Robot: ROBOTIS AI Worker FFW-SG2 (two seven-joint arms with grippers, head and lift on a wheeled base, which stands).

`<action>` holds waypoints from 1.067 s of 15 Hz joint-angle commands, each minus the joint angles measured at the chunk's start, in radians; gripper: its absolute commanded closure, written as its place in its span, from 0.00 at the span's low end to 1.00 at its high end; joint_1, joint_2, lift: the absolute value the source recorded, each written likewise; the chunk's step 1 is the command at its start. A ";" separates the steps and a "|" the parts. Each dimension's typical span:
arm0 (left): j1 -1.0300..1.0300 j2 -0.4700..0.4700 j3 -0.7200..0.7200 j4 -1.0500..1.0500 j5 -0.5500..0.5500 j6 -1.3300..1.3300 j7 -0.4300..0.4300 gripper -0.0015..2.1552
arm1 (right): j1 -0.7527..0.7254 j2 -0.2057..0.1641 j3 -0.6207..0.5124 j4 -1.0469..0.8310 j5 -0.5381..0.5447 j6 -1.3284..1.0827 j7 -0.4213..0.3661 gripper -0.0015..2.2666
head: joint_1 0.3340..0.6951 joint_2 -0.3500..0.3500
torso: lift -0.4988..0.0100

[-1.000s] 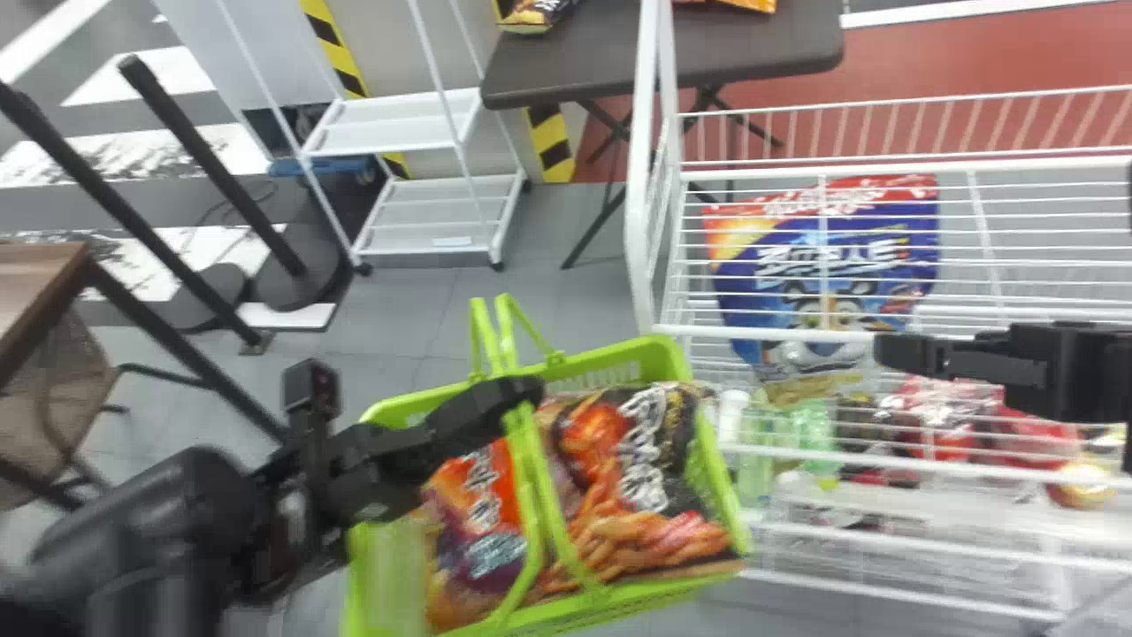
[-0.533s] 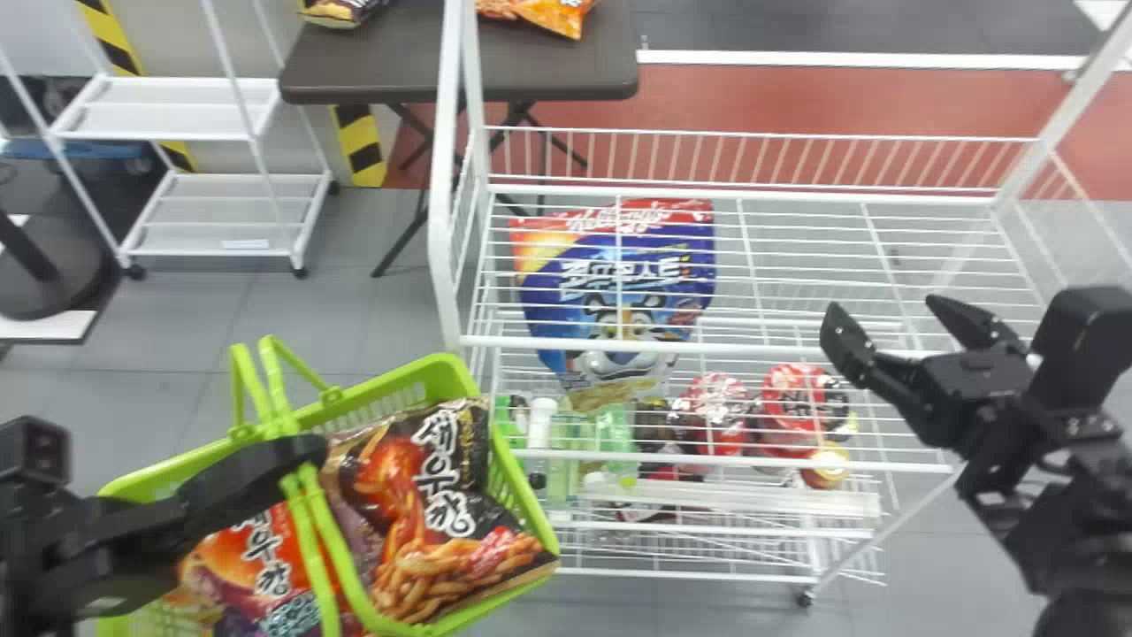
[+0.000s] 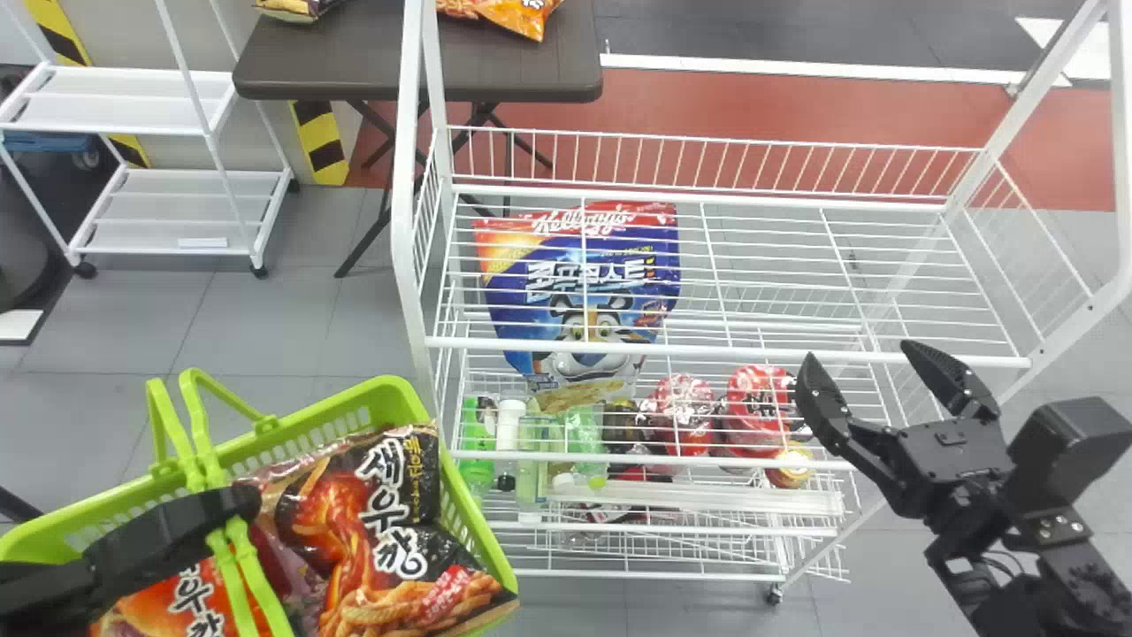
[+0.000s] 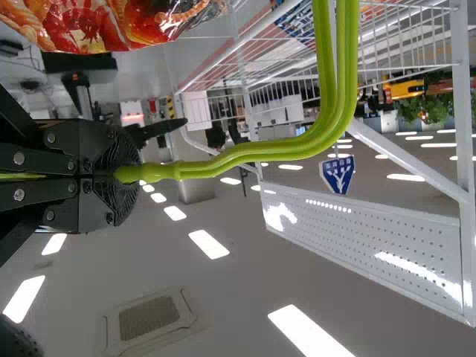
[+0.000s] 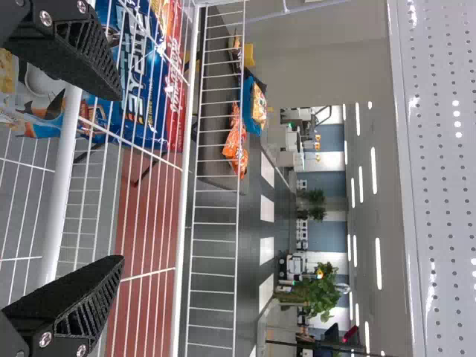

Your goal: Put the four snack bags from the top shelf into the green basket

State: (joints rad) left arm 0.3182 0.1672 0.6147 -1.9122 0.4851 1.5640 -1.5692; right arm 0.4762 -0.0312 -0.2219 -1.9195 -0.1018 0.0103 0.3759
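Observation:
My left gripper (image 3: 240, 506) is shut on the handles of the green basket (image 3: 389, 402) at the lower left. In the left wrist view, the left gripper (image 4: 123, 175) holds the green handles (image 4: 282, 149). Inside the basket lie a black-and-brown snack bag (image 3: 354, 531) and an orange-red snack bag (image 3: 181, 602), the latter partly behind the gripper. My right gripper (image 3: 853, 354) stands open at the front right of the white rack's upper wire shelf (image 3: 752, 351). Either side of the shelf's front rail, the right gripper (image 5: 119, 176) has nothing between its fingers in the right wrist view.
A blue cereal bag (image 3: 575, 283) shows through the upper shelf's wires. Bottles (image 3: 531, 451) and red packages (image 3: 756, 407) stand lower down. White posts (image 3: 407, 177) bound the rack. Behind it is a dark table (image 3: 354, 66) with more snack bags (image 3: 522, 13).
The head view has swung rightward, so rack and basket have shifted left in it. My right gripper has come further into view, its fingers now seen apart. The left one has kept hold of the handles.

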 commanded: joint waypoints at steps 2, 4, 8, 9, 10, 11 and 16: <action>0.018 -0.002 0.010 -0.027 0.013 0.007 -0.011 1.00 | 0.021 0.004 -0.001 -0.013 -0.001 -0.008 -0.002 0.02 | 1.00 0.42 | 0.98; 0.022 -0.005 0.010 -0.027 0.013 0.007 -0.011 1.00 | 0.022 0.004 -0.001 -0.013 -0.001 -0.008 -0.003 0.02 | 1.00 0.42 | 0.98; 0.022 -0.005 0.013 -0.027 0.013 0.007 -0.011 1.00 | 0.021 0.005 0.006 -0.012 -0.001 0.001 -0.014 0.03 | 1.00 0.41 | 0.98; 0.021 -0.005 0.013 -0.027 0.013 0.007 -0.011 1.00 | 0.022 0.007 0.006 -0.012 -0.001 0.001 -0.014 0.03 | 1.00 0.41 | 0.98; 0.021 -0.005 0.013 -0.027 0.013 0.007 -0.011 1.00 | 0.024 0.008 0.006 -0.012 -0.001 0.001 -0.015 0.03 | 1.00 0.41 | 0.98; 0.021 -0.005 0.013 -0.027 0.013 0.007 -0.011 1.00 | 0.025 0.008 0.006 -0.012 -0.001 0.004 -0.017 0.03 | 1.00 0.42 | 0.98; 0.016 -0.003 0.005 -0.027 0.012 0.007 -0.011 1.00 | 0.035 0.010 0.006 -0.018 -0.001 0.010 -0.017 0.03 | 1.00 0.42 | 0.98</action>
State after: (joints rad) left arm 0.3374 0.1626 0.6214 -1.9389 0.4985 1.5640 -1.5693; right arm 0.5078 -0.0215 -0.2163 -1.9349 -0.1028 0.0176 0.3584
